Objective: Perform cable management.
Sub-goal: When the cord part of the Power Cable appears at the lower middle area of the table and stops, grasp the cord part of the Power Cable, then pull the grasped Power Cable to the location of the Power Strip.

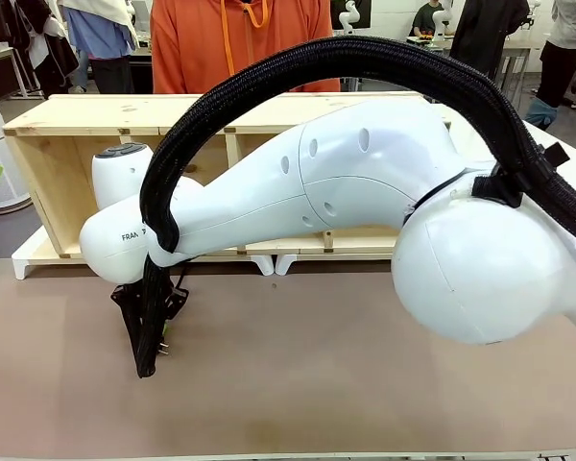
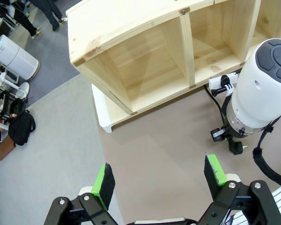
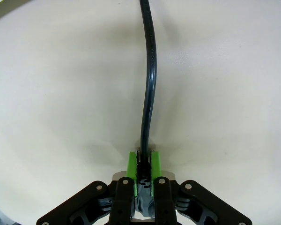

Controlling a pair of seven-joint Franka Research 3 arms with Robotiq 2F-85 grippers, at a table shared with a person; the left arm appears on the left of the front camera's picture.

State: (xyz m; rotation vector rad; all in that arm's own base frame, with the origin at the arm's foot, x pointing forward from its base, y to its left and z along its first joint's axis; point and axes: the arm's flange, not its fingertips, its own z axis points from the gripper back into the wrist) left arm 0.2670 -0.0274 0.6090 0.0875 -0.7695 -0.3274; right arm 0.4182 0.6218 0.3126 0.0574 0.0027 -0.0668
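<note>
Gripping the cable (image 3: 149, 70) at what looks like its plug end, your right gripper (image 3: 144, 161) has its pads pinched tight on it, low over the table (image 1: 317, 403), just in front of the wooden shelf (image 1: 67, 120). The cord runs straight out from the pads with a mild bend. Your left gripper (image 2: 159, 180) hangs high, spread wide, holding nothing. My read: hold the pinch firm, lift slowly, steer clear of the white feet of the shelf, and mind the braided hose (image 1: 365, 53) doesn't snag. A fast pull could slip the thin cord.
</note>
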